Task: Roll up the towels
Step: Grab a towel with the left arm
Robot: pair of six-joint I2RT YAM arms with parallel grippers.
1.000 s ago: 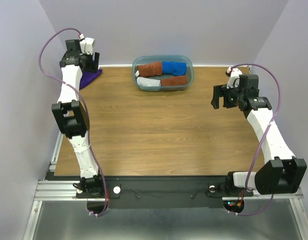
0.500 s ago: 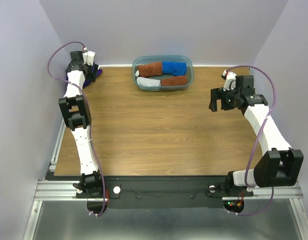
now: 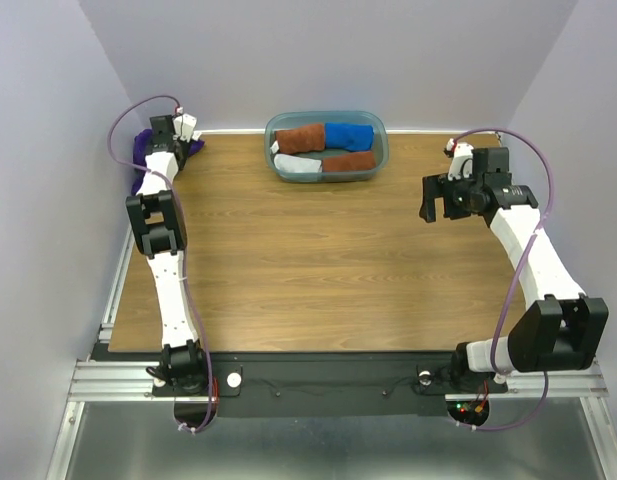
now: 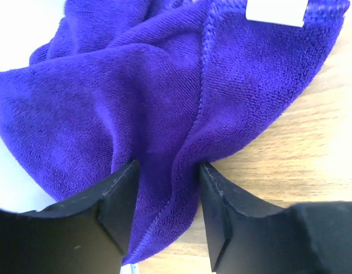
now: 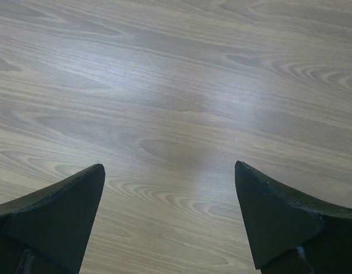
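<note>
Bright, even light; soft glare on the surface [image 5: 181,103] beyond the right pincer [image 5: 169,166]; white tag [image 4: 276,11] on the purple towel [image 4: 136,103] overexposed.

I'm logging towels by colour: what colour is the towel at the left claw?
The towel is deep purple with white tag; left wrist view shows it best.

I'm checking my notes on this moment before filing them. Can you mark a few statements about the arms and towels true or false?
1. The left gripper pinches a fold of the purple towel. True.
2. The right gripper holds a towel. False: it is open over the bare table.
3. The tub holds a blue towel and rust-brown towels. True.
4. The purple towel lies mid-table. False: it sits at the far left corner.
</note>
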